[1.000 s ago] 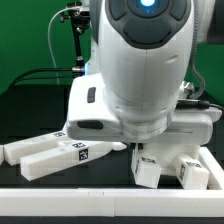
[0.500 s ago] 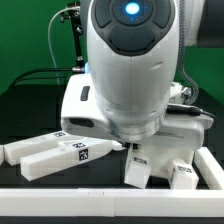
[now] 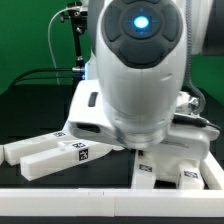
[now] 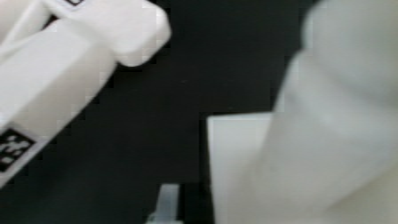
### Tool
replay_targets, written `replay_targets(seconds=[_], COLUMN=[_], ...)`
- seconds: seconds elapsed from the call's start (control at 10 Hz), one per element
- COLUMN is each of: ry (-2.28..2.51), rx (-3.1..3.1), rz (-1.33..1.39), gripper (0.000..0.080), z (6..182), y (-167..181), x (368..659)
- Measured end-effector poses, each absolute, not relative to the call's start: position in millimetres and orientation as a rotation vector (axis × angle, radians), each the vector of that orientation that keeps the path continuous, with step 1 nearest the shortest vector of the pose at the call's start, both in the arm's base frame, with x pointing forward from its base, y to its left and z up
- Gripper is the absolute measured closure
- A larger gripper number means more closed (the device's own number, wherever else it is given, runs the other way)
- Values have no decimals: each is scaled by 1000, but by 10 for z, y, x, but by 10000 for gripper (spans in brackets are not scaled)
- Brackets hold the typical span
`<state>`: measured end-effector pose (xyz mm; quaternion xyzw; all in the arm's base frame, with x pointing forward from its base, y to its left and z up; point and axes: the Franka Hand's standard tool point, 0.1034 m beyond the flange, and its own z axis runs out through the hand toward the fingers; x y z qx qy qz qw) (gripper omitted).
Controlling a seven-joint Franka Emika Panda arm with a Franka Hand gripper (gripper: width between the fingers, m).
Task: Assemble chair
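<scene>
The partly built chair (image 3: 172, 152) stands at the exterior view's right, its two stubby tagged legs (image 3: 146, 174) pointing forward. The robot arm fills the middle of that view and hides my gripper there. In the wrist view one fingertip (image 4: 169, 206) shows beside a big blurred white chair piece (image 4: 329, 120), which hides the other finger. My gripper (image 4: 217, 212) seems shut on that piece. Two long white tagged bars (image 3: 58, 155) lie at the exterior view's left. They also show in the wrist view (image 4: 71, 70).
A flat white slab (image 3: 82, 104) stands behind the arm. A white rail (image 3: 100, 205) runs along the front of the black table. A black stand with cables (image 3: 70, 40) rises at the back left before the green backdrop.
The arm swung toward the exterior view's left, then back right. The partly built chair shifted and tilted with it, and its legs now stand slightly lower and further right.
</scene>
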<state>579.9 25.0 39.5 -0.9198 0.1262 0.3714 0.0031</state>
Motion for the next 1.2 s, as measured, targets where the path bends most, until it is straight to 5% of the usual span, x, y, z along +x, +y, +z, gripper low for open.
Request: replay_targets(seconds=[0.7,0.8,0.9,1.0,1.2], ry=[120,122,123,124,132], rx=[-2990,-2990,-2989,-2990,-2986], rz=[1107,1107,1107,1101,1100], gripper=[765,706,492,492,208], z=[397,396,396,397,451], y=[353,346,341,332,289], x=[5914,5915,5915,5924,5965])
